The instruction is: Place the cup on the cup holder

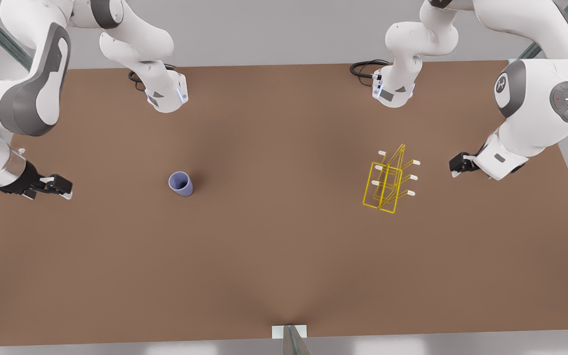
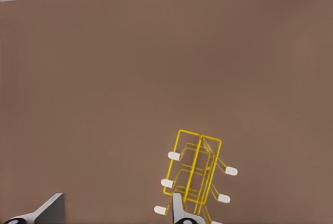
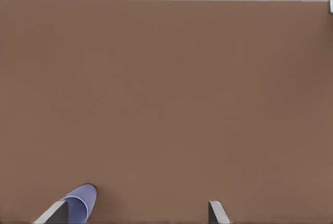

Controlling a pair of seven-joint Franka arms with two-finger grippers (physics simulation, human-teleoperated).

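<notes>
The lavender-blue cup point(image 1: 181, 183) stands upright on the brown table point(image 1: 274, 246), left of centre in the front view. My right gripper point(image 1: 64, 190) hovers open well to the front view's left of it; its wrist view catches the cup point(image 3: 80, 203) beside one fingertip point(image 3: 52, 214), not between the fingers. The yellow wire cup holder point(image 1: 387, 185) with white-tipped pegs stands toward the front view's right. My left gripper point(image 1: 457, 165) hangs open just to its right, apart from it, and its wrist view looks onto the holder point(image 2: 195, 174).
Both arm bases sit at the table's far edge, each with a black cable point(image 1: 365, 69) coiled beside it. A small white bracket point(image 1: 289, 331) is at the middle of the near edge. Bare table lies between cup and holder.
</notes>
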